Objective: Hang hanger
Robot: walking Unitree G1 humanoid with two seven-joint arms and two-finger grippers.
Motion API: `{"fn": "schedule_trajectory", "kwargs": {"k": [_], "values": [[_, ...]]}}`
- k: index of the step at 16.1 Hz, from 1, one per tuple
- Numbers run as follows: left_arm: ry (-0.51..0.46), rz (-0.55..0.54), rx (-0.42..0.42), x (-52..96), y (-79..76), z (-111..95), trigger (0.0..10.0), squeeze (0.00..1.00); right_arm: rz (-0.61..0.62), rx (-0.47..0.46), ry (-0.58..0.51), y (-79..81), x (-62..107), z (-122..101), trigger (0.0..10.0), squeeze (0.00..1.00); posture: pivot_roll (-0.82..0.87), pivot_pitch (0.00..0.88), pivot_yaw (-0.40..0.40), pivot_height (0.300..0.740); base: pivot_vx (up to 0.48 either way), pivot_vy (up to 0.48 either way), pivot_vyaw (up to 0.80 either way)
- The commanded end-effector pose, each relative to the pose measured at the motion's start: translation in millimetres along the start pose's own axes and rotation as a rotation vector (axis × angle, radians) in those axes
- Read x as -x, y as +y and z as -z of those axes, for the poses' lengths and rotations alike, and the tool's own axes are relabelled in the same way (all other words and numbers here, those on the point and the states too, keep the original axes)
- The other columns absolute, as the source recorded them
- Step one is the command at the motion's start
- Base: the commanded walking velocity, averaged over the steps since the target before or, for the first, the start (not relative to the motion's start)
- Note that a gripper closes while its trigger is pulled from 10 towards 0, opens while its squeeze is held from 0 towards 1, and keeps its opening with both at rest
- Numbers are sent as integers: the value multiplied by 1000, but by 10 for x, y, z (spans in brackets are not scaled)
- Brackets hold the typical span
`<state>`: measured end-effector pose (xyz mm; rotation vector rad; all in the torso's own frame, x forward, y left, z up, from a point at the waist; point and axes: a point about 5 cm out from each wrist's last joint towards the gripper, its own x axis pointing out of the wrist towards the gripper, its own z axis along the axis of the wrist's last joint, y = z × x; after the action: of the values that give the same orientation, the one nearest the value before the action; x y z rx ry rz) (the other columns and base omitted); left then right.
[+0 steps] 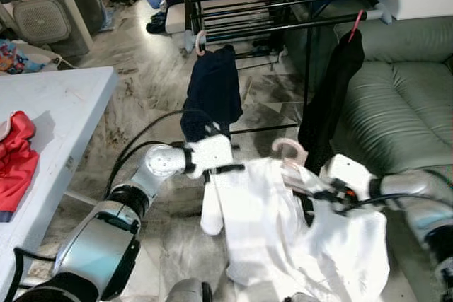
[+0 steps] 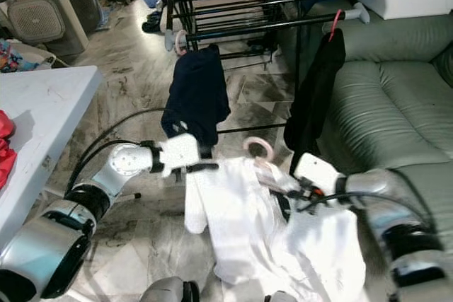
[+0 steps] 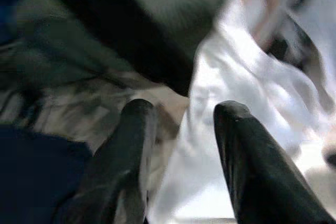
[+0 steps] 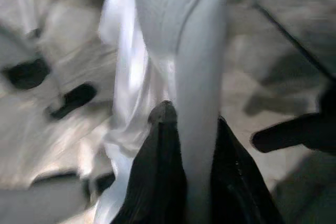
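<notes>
1. The white shirt (image 1: 283, 224) hangs on a pink hanger (image 1: 290, 152), held up in front of the robot, below and short of the black drying rack (image 1: 283, 5).
2. The right gripper (image 1: 311, 190) pinches the shirt at its right shoulder; in the right wrist view its two fingers (image 4: 163, 171) press on a fold of white cloth between them.
3. The left gripper (image 1: 230, 169) sits at the shirt's left shoulder, its fingers (image 3: 131, 145) set apart with cloth just beside them, gripping nothing that I can see.
4. The step in hand looks like carrying the hanger to the rack; the hook is not yet on a rail.
5. The next move likely calls for raising the hook over a free stretch of the front rail, between the dark blue garment (image 1: 212, 90) and the black garment (image 1: 329, 97) hanging there.
6. Around it: a marbled tile floor (image 1: 141, 90), a grey-green sofa (image 1: 403, 97) on the right, a white table (image 1: 56, 118) with a red cloth (image 1: 15, 160) on the left.
</notes>
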<state>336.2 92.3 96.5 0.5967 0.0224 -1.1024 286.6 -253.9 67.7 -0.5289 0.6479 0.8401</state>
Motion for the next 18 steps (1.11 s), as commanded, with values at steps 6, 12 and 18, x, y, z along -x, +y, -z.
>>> {"fn": "schedule_trajectory", "kwargs": {"k": [6,12,18], "values": [[-4,-135,112,107,70,97,10000,1000,143,-77,-57,-45,-4,-15,0,0,-100,0,103,740,0,0,0],[-4,-135,112,107,70,97,10000,1000,143,-77,-57,-45,-4,-15,0,0,-100,0,103,740,0,0,0],[-35,-382,327,218,43,264,10000,1000,447,-313,-259,44,-132,-117,10000,0,-91,0,90,740,0,0,0]]}}
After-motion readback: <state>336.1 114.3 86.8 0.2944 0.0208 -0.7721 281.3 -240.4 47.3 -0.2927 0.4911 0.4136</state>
